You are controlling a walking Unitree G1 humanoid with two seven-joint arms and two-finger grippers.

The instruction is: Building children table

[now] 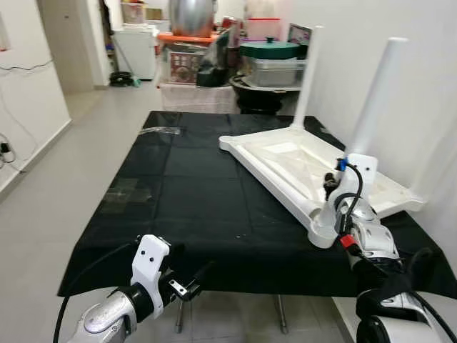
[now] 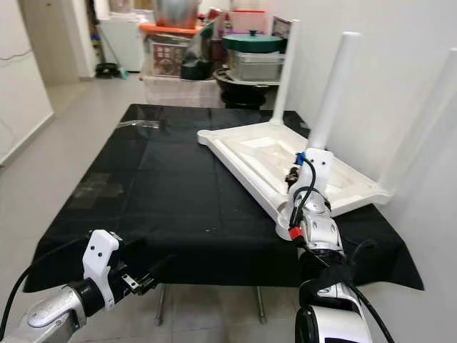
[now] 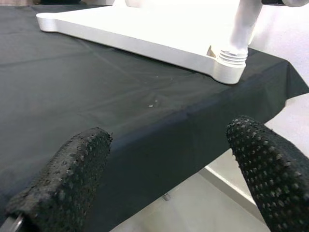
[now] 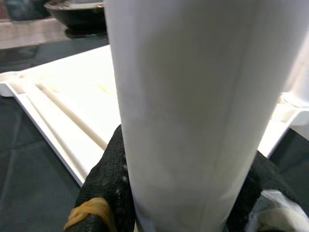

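A white children's table top [image 1: 285, 161] lies upside down on the right half of a table draped in black cloth [image 1: 186, 193]. White legs stand upright in its far corners [image 1: 307, 71] [image 1: 377, 96]. Another white leg [image 4: 188, 96] stands in the threaded socket [image 3: 231, 54] at the near corner. My right gripper [image 1: 334, 187] is shut on that leg, its black fingers [image 4: 110, 183] pressed on both sides of it. Low beside the table's front edge, my left gripper [image 3: 169, 133] is open and holds nothing; it points across the cloth toward the near corner.
A white wall runs close along the right of the table. Behind its far end are stacked pots, metal containers and boxes [image 1: 268, 61], and a white cabinet [image 1: 136, 46]. A strip of clear tape [image 1: 161, 131] lies on the cloth. Open grey floor [image 1: 64, 179] lies to the left.
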